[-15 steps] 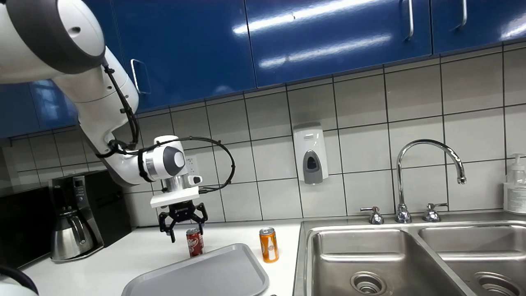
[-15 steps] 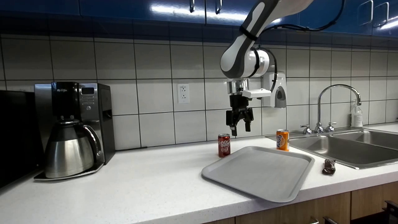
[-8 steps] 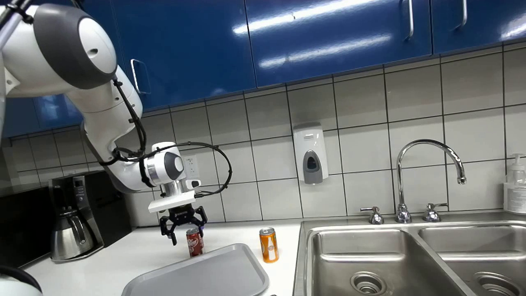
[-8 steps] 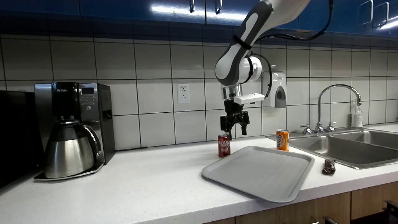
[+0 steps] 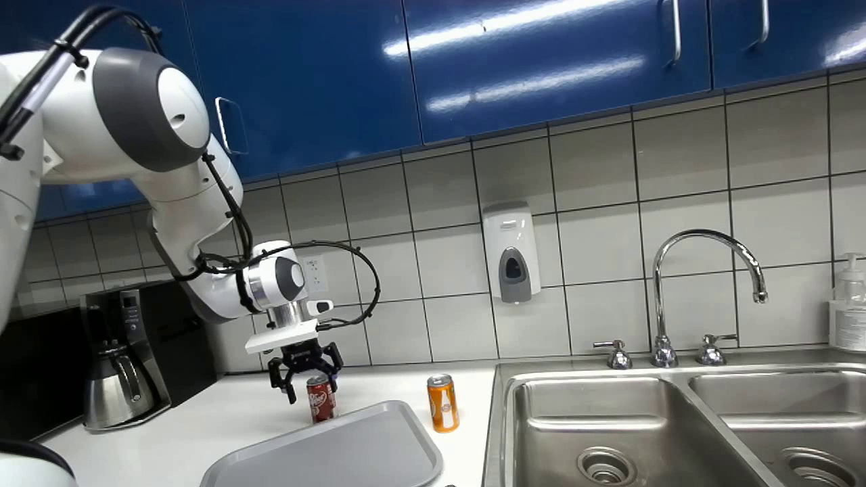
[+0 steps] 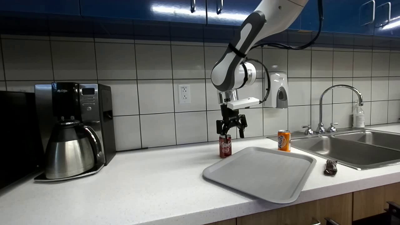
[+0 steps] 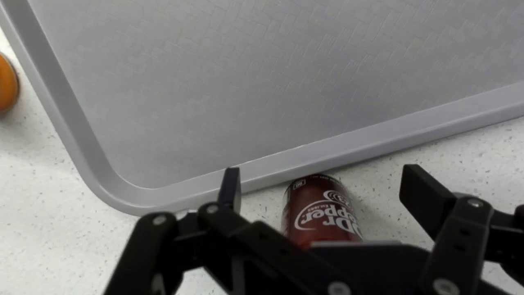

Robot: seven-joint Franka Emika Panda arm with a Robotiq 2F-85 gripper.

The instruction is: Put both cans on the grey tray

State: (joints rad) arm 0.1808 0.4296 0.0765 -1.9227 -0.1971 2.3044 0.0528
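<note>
The red can (image 5: pixel 322 404) stands upright on the counter, right beside the tray's back edge; it shows also in an exterior view (image 6: pixel 225 149) and in the wrist view (image 7: pixel 323 213). My gripper (image 6: pixel 234 139) is open, pointing down at the height of the red can's upper part. In the wrist view the can stands between the spread fingers of the gripper (image 7: pixel 321 180), nearer the left one; its top is hidden by the gripper. The orange can (image 6: pixel 284 142) stands upright beside the grey tray (image 6: pixel 262 175), and shows at the left edge of the wrist view (image 7: pixel 7 84). The tray holds nothing.
A coffee maker with a dark and steel pot (image 6: pixel 70 153) stands on the counter to one side. A steel double sink (image 5: pixel 595 419) with a faucet (image 5: pixel 710 233) lies on the other. A small dark wrapped item (image 6: pixel 330 167) lies between tray and sink. A tiled wall is behind.
The gripper has come down and closer to the red can; in an exterior view it has shifted left and downward. Its fingers stay open. The cans and tray have not moved.
</note>
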